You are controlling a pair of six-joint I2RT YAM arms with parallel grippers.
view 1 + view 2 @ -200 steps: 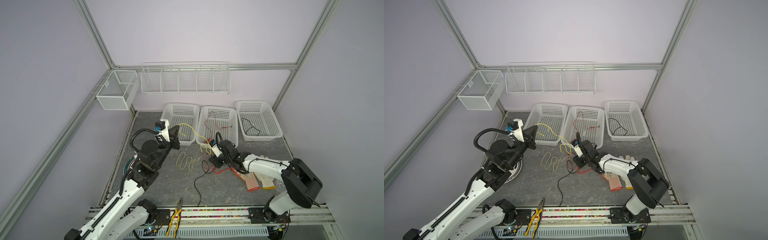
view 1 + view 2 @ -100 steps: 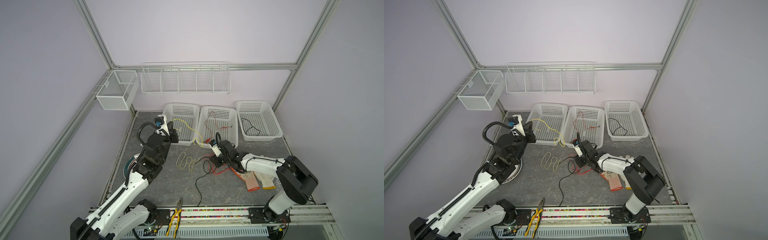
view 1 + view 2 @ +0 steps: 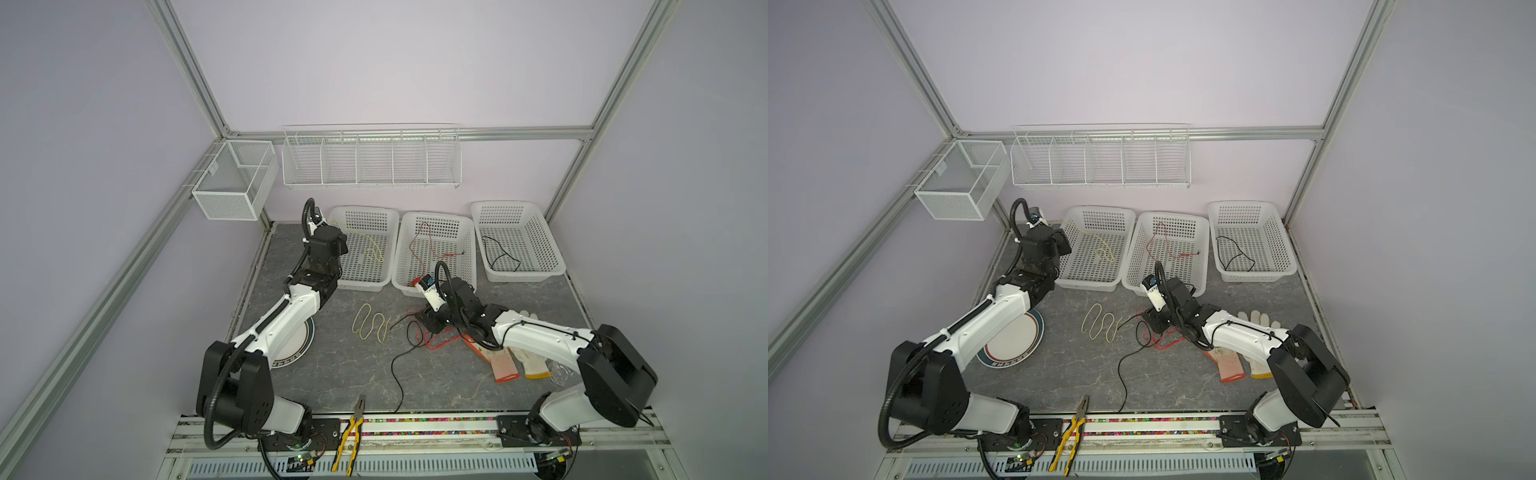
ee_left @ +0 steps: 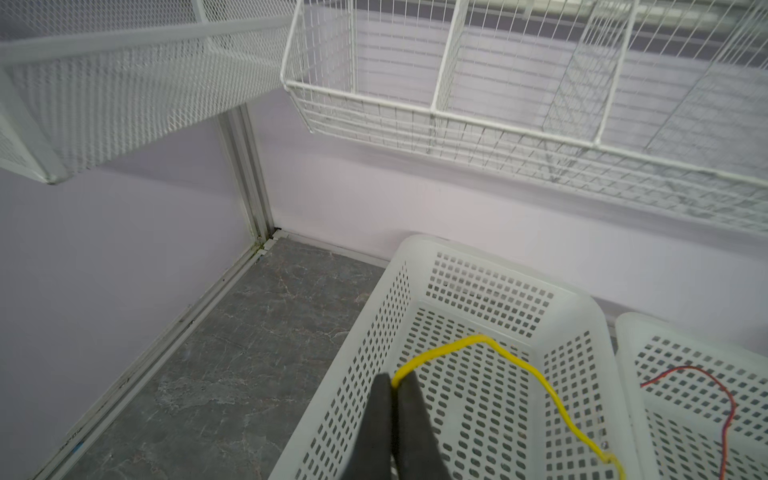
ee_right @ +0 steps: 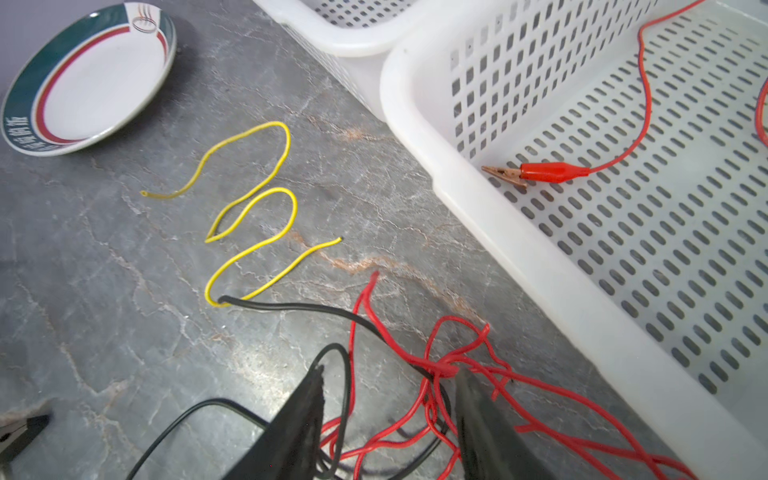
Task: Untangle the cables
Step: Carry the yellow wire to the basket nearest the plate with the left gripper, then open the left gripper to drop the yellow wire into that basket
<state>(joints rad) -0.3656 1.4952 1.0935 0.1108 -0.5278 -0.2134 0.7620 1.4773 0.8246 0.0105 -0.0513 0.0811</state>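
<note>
left hand (image 4: 394, 384): raised, clamped on thin yellow wire (image 4: 511, 357) over white plastic basket (image 4: 490, 266) | right hand (image 5: 388, 382): low, parted around red-black wire tangle (image 5: 446, 368)

Left arm (image 3: 286, 316) is stretched toward the far left corner of the tabletop (image 3: 332, 374). The left gripper (image 4: 394, 380) is raised and pinched tight on a yellow cable (image 4: 478, 337). Right arm (image 3: 536, 336) sits low, reaching toward mid-tabletop, with the right gripper (image 5: 388, 374) jaws apart and its tips some way above the surface.

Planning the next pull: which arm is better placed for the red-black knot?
Probably right. The right gripper hangs open over the red and black tangle; the left gripper is shut on a yellow cable over a white basket.
</note>
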